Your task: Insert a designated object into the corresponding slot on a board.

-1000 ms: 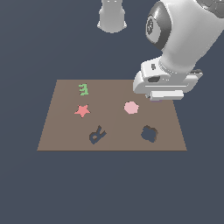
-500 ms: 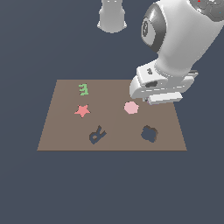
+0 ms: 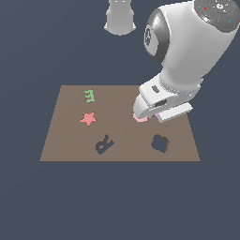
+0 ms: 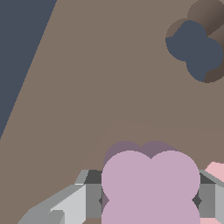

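The pale purple lobed block (image 4: 151, 183) sits between my gripper's (image 4: 150, 202) two grey fingers (image 4: 94, 199), which press on its sides. In the exterior view my gripper (image 3: 151, 115) is low over the brown board (image 3: 122, 101), and the hand hides almost all of the block. The dark flower-shaped slot (image 3: 160, 143) (image 4: 194, 50) lies open a short way from the gripper, nearer the board's front edge. I cannot tell whether the block touches the board.
A pink rounded hexagon (image 3: 139, 118) (image 4: 215, 169) lies right beside the gripper, partly under the hand. A red star (image 3: 88, 118), a green shape (image 3: 89, 96) and a dark R-shaped cutout (image 3: 104, 144) lie on the exterior view's left half. The robot's base (image 3: 121, 16) stands behind.
The hand has moved steadily down and a little toward the exterior view's left, and now covers part of the pink hexagon.
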